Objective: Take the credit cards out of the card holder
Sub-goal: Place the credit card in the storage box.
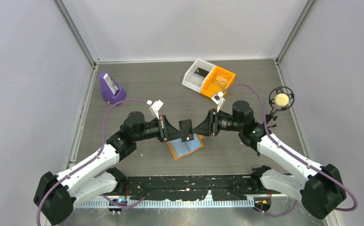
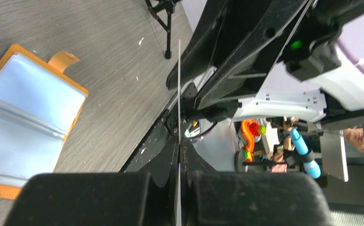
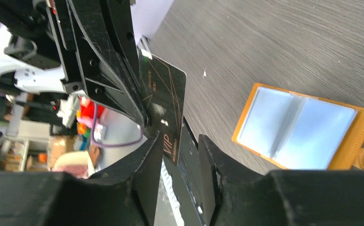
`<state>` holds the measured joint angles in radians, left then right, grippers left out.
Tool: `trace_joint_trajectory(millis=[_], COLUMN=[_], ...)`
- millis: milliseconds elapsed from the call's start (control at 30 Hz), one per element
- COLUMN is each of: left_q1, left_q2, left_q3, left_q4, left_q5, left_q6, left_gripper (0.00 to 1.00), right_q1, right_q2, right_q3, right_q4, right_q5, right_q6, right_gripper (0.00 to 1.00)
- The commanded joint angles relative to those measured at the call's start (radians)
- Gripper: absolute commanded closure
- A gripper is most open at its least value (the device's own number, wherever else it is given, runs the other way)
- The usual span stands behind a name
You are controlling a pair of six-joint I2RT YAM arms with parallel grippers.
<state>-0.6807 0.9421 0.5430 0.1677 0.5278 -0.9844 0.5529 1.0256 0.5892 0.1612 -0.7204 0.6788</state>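
left pincer (image 1: pixel 180 131) clamped on dark card (image 3: pixel 164 100) — right pincer (image 1: pixel 195 128) apart — card holder (image 1: pixel 185 147) open beneath.

A grey wood-grain bench (image 1: pixel 147 80) stands between pale walls. At its far left sits a purple wedge-shaped stand (image 1: pixel 110 90) with a grey slab leaning on it. At the far middle a white bin (image 1: pixel 198 74) and an orange bin (image 1: pixel 219 81) touch side by side. To the right, a yellow disc in a black ring mount (image 1: pixel 280 99) stands on a small tripod. A black strip (image 1: pixel 189 188) lines the near edge.
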Motion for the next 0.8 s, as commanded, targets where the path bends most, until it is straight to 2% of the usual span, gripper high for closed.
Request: trace_joint_trajectory(millis=[0,167,400,533,767], left_q1=[-0.003,-0.003,-0.004,-0.004,-0.004], left_q2=[-0.067,-0.071,-0.071,-0.069,-0.076], left_q3=[0.045,0.065,0.073,0.074,0.08], left_q4=[-0.16,-0.312,-0.316,-0.323,-0.383], left_q5=[0.092,0.187,0.293,0.317,0.325], left_q6=[0.139,0.214,0.228,0.239,0.307], left_gripper=[1.0,1.0,1.0,1.0,1.0], right_q1=[-0.008,-0.007,0.03,0.077,0.111], right_q2=[-0.016,0.02,0.115,0.161,0.22], right_q3=[0.158,0.234,0.3,0.348,0.401], right_q4=[-0.282,-0.407,-0.452,-0.515,-0.551], right_q5=[-0.091,-0.144,-0.225,-0.233,-0.241], right_q6=[-0.262,-0.347,-0.398,-0.463,-0.501], right_gripper=[0.56,0.49,0.5,0.45,0.53])
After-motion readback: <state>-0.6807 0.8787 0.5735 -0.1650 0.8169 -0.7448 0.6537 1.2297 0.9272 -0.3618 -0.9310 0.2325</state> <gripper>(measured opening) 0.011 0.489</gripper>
